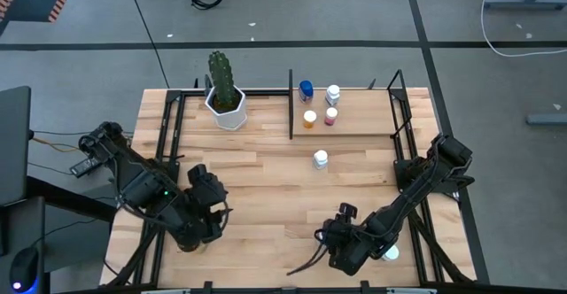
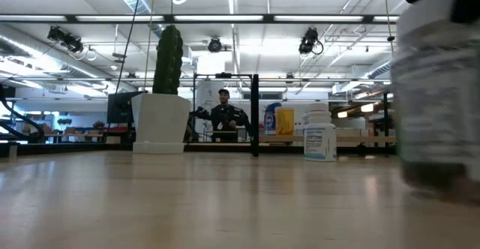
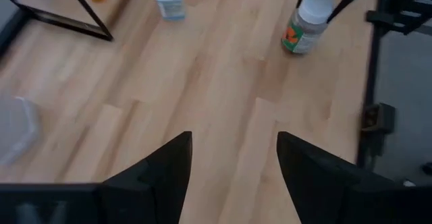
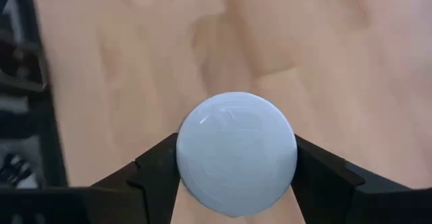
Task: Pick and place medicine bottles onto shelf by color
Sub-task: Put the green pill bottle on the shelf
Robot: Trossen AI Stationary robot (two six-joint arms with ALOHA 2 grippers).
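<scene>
**Right claw closing around a white-capped bottle on a wooden desk**

A slatted light-wood desk stands on a grey workshop floor. At its far edge, a shelf framed by black posts carries four bottles; another bottle stands alone just in front of the shelf.

Near the front right corner, the right claw tilts down over a white-capped bottle, its fingers hugging the cap's sides. The bottle looks light, rigid, smooth plastic, likely slippery; gripping just below the cap seems safest.

The left claw hovers spread and empty, tilted down over the front left.
</scene>
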